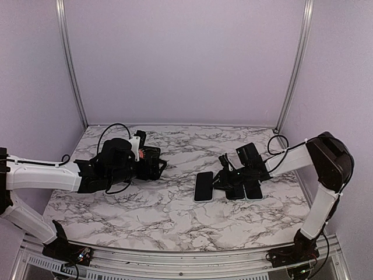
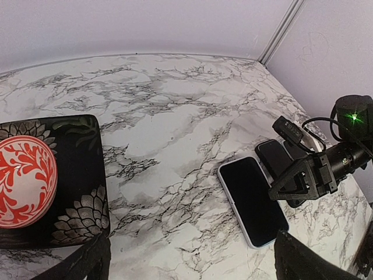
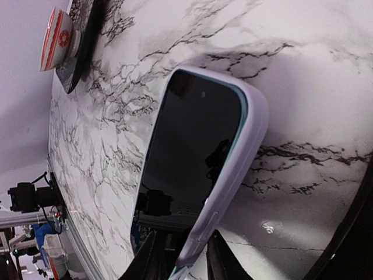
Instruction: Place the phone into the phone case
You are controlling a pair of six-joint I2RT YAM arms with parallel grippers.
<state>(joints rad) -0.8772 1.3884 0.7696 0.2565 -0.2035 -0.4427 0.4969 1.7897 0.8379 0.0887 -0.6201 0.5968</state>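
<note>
The phone (image 3: 186, 175) lies face up inside the pale case (image 3: 252, 137), flat on the counter (image 1: 169, 219) right of centre. The teal lip runs unevenly round the corners in view, though the seating looks all but done. The right hand (image 3: 185, 259) sits at the case's right wall with its fingers (image 3: 152, 259) part-way apart, one over the screen and one outside the wall. Whether they pinch the rim or stand just clear cannot be told. The step in hand appears to be the letting go. It calls for spreading straight apart and then rising straight up, so that the wall is not peeled back and the case is not dragged toward the dark slabs (image 1: 236, 191) just to its right. If that edge sits proud, a flat press there would finish it. The left hand (image 2: 192, 262), spread wide, hangs well to the left by the plate (image 2: 81, 169) and need not join in.
</note>
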